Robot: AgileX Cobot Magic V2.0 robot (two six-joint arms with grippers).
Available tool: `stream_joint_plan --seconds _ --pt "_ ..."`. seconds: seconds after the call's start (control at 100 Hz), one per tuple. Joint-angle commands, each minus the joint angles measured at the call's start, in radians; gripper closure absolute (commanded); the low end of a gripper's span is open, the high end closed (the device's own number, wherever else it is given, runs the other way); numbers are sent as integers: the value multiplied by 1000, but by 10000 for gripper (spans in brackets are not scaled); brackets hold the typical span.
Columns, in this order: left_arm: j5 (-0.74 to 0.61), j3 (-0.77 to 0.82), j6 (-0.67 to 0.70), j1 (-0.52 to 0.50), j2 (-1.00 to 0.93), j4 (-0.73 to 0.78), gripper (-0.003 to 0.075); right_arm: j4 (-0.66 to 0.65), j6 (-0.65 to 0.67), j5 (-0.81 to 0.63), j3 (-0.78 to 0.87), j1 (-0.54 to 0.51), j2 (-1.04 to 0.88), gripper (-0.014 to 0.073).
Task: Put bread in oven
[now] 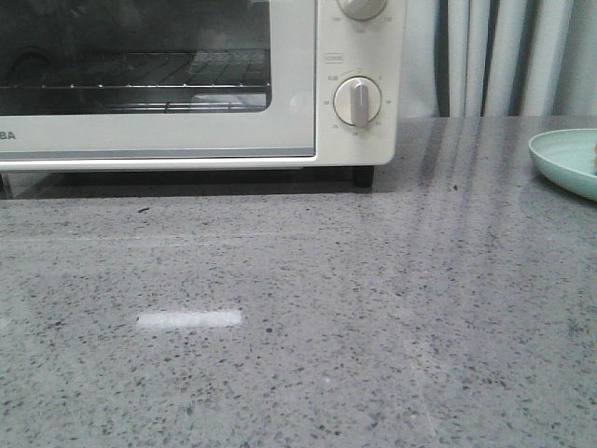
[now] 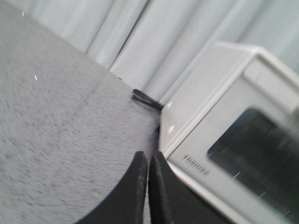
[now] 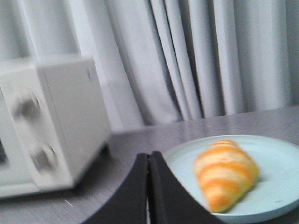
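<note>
The cream-white oven [image 1: 187,131] stands at the back left of the grey counter with its glass door shut and the wire rack visible behind the glass. It also shows in the left wrist view [image 2: 224,140] and the right wrist view [image 3: 46,121]. The bread [image 3: 226,172], a golden-brown striped croissant, lies on a pale green plate [image 3: 275,186]; in the front view only the plate's rim [image 1: 564,159] shows at the right edge. My left gripper [image 2: 148,161] is shut and empty near the oven's front corner. My right gripper [image 3: 149,161] is shut and empty beside the plate.
Two round dial knobs [image 1: 357,101] sit on the oven's right panel. A dark cable [image 2: 145,98] lies behind the oven. Grey curtains [image 1: 504,56] hang behind the counter. Neither arm shows in the front view.
</note>
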State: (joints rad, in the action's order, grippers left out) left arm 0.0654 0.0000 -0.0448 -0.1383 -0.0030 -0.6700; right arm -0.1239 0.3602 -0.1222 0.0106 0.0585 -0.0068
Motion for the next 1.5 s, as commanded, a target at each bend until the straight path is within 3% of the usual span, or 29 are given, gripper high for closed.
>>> stream_joint_plan --seconds 0.0,0.17,0.33,0.48,0.6,0.78,1.18,1.49 --pt "-79 23 7 1 -32 -204 741 143 79 -105 12 2 -23 662" --pt "-48 21 7 1 -30 -289 741 214 79 -162 12 2 -23 662" --pt "128 -31 -71 1 -28 -286 742 266 71 -109 -72 2 -18 662" --pt "218 -200 -426 1 50 -286 742 15 29 122 -256 2 71 662" --pt "254 -331 -586 24 188 -317 741 -180 29 158 -365 2 191 662" --pt "266 -510 -787 148 377 -319 741 -209 29 158 -464 2 396 662" --pt "252 -806 -883 437 795 -315 741 -209 29 148 -490 49 503 662" --pt "129 -913 -886 510 1000 -315 742 -209 29 152 -490 71 503 662"
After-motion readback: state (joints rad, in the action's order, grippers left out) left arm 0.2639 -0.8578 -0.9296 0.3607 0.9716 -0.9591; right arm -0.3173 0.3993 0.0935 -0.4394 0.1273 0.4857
